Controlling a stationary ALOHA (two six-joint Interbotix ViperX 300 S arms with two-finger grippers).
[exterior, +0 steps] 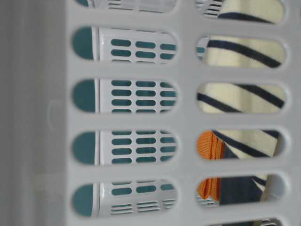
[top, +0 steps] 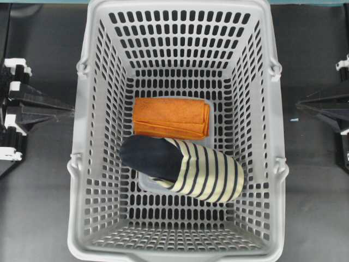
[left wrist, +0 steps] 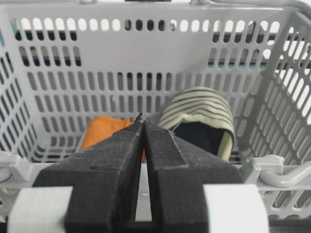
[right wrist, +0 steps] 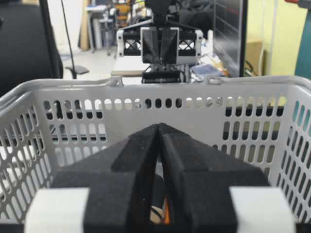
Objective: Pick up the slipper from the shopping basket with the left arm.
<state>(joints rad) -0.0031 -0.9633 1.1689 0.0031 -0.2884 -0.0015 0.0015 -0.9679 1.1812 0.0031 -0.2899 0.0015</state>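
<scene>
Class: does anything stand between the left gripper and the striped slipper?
Yes. The grey slotted plastic shopping basket's near side wall stands between the shut left gripper and the cream, navy-striped slipper on its floor. From above, nothing covers the slipper.

Left gripper point(left wrist: 142, 127): matte black fingers point(left wrist: 109, 170), wedge-shaped, tapered to point, faintly ribbed surface; white blocks capped outer base of each. Right gripper point(right wrist: 159, 128) matched it: same black wedge fingers point(right wrist: 199, 179), same white blocks at base. Seen from opposite wrist camera, left arm point(right wrist: 160, 46) showed black boxy body, open lattice framing, white end pieces. Overhead, both arms appeared black, angular, with white fittings.
</scene>
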